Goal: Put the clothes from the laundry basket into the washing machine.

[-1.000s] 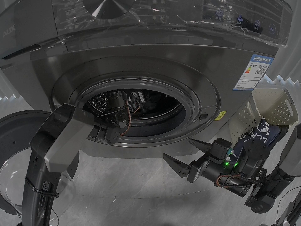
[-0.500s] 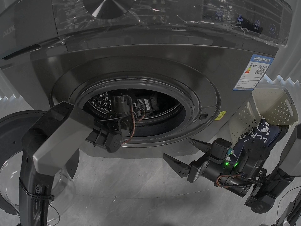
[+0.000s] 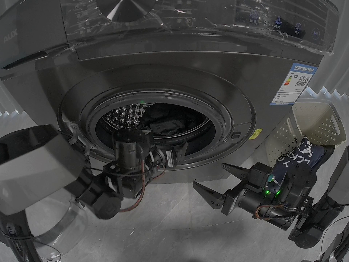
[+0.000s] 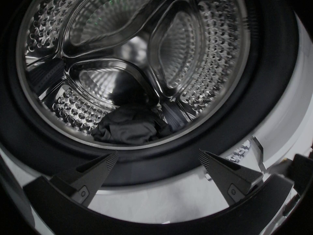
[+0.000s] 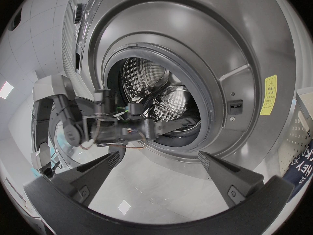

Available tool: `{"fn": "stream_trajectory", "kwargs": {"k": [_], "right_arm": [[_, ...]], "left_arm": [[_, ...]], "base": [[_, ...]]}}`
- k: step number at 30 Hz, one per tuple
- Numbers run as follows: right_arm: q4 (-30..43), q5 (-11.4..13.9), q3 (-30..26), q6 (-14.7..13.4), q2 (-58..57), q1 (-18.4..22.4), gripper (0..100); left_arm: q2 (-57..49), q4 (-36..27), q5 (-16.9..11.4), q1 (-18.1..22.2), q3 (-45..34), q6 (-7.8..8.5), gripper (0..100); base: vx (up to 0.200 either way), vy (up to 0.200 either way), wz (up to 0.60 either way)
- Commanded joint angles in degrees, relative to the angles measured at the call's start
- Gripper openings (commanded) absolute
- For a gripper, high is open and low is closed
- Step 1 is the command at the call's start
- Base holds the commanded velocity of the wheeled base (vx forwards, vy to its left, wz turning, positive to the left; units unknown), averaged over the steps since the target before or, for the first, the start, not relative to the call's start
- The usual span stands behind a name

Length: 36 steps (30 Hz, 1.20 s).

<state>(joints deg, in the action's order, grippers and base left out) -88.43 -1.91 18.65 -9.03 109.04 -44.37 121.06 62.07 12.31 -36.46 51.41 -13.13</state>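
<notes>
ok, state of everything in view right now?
washing machine door, open
drum, one dark garment inside
left gripper, open, empty, just outside the drum opening
right gripper, open, empty
laundry basket, holds a navy printed garment

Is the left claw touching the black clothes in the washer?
Apart. Left wrist view shows the left gripper at the door seal, black clothes lying farther inside.
</notes>
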Motion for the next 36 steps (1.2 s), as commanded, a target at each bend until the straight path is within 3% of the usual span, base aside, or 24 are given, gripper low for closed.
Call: {"fn": "stream_trajectory", "kwargs": {"k": [1, 4, 9, 13, 21, 23, 25, 32, 36], "right_arm": [[0.1, 0.0, -4.3, 0.1, -5.9, 0.1, 100], [0.1, -0.2, -5.6, 0.2, -7.4, 0.8, 100], [0.1, -0.6, -7.2, 0.5, -11.0, 1.1, 100], [0.3, -0.8, -9.1, 0.7, -13.9, 3.0, 100], [0.5, -1.2, -15.6, 0.9, -18.6, 11.0, 100], [0.6, -1.5, -18.4, 0.9, -21.2, 13.3, 100], [1.5, -1.8, -18.7, 0.9, -23.4, 14.0, 100], [15.4, -3.1, -18.7, 3.7, -36.1, 18.3, 100], [34.0, -7.1, -18.7, 3.7, -51.3, 19.6, 100]], "left_arm": [[-17.7, 6.6, 0.3, -8.4, -19.8, 1.88, 100], [-23.5, 7.3, 0.2, -10.6, -27.1, 3.46, 100], [-29.9, 7.7, 0.1, -10.0, -32.9, 2.76, 100], [-35.5, 7.9, 0.3, -9.5, -37.1, 2.67, 100], [-47.5, 7.1, 0.3, -5.1, -43.8, 3.81, 100], [-51.6, 6.4, 0.3, -3.4, -46.5, 5.57, 100], [-54.1, 5.5, 0.3, -1.8, -47.7, 6.01, 100], [-65.5, -2.7, 0.0, 1.1, -50.6, 7.42, 100], [-76.3, -13.5, -0.6, 3.9, -51.0, 7.5, 100]], "base": [[0.0, 0.0, 0.0], [0.0, 0.0, 0.0], [0.0, 0.0, 0.0], [-0.2, 0.0, 0.0], [-0.125, 0.0, 0.0], [-0.2, 0.0, 0.0], [-0.1, 0.0, 0.0], [-0.086, 0.0, 0.0], [-0.15, 0.0, 0.0]]}}
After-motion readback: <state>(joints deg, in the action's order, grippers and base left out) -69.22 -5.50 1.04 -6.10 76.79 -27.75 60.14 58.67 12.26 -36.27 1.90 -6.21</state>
